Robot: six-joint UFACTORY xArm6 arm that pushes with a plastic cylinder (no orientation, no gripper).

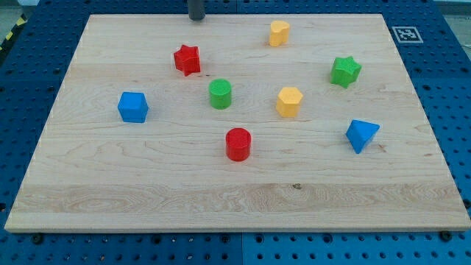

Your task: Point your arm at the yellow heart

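The yellow heart (279,33) lies near the view's top edge of the wooden board (110,184), right of centre. My tip (197,18) rests at the board's top edge, well to the left of the heart and apart from it. Only the lower end of the dark rod shows. The red star (187,59) lies just below the tip, not touching it.
A yellow hexagon (289,101) sits mid-board, with a green cylinder (220,94) to its left and a red cylinder (238,143) below. A blue cube (133,107) is at the left. A green star (345,71) and a blue triangle (361,135) are at the right.
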